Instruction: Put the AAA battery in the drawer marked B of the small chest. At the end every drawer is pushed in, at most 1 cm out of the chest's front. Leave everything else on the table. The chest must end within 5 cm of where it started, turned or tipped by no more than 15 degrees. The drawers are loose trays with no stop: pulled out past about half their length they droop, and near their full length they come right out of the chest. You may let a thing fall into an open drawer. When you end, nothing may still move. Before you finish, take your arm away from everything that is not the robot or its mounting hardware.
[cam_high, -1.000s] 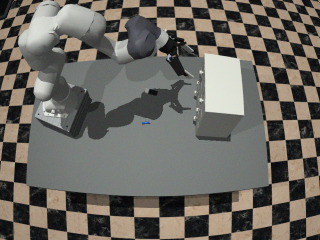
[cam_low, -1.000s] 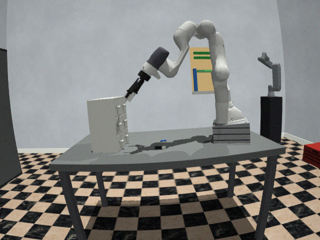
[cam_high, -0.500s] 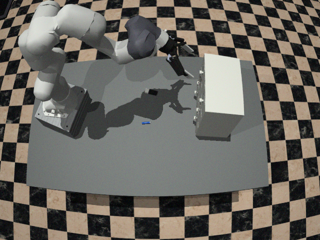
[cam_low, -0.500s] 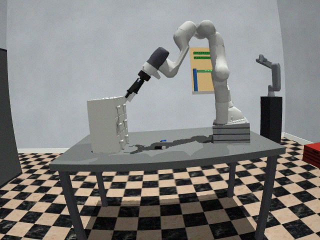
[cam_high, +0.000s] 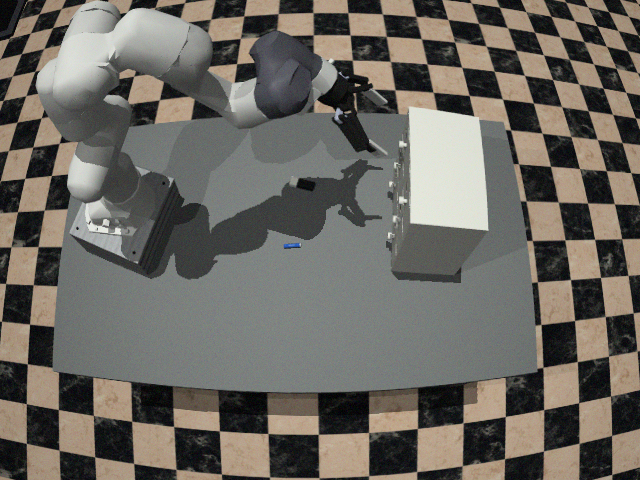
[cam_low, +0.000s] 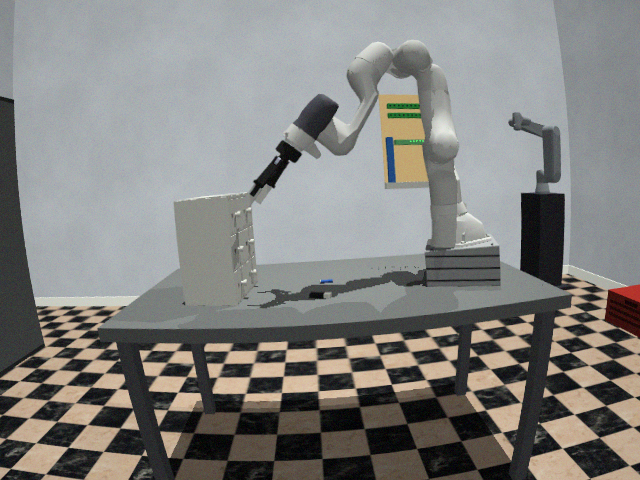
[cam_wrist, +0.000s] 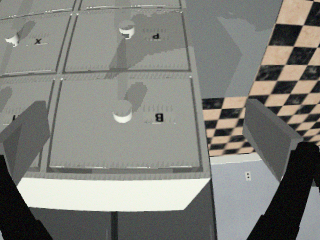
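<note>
The gripper (cam_high: 373, 124) is held wide open with nothing between its fingers, angled down at the top front edge of the chest (cam_high: 447, 170). In the wrist view the fingers are seen on either side of the top corner drawer (cam_wrist: 127, 123), whose round knob (cam_wrist: 123, 112) sits just beside a small dark label (cam_wrist: 159, 118); the letter is a B. All drawers visible there are seen flush with the front. No contact between fingers and chest can be confirmed.

The battery (cam_high: 292, 245), small and blue, lies on the table (cam_high: 289, 330), well apart from the gripper and out in front of the chest. A small black-and-white block (cam_high: 302, 182) lies between the battery and the arm's reach, within the arm's shadow. Nothing is placed between the gripper and the drawer fronts.

The arm's base (cam_high: 155, 242) is mounted at one short end of the table. Beyond the table a black pedestal (cam_low: 541, 235), a tan board (cam_low: 405, 155) and a red crate (cam_low: 624, 308) are seen.
</note>
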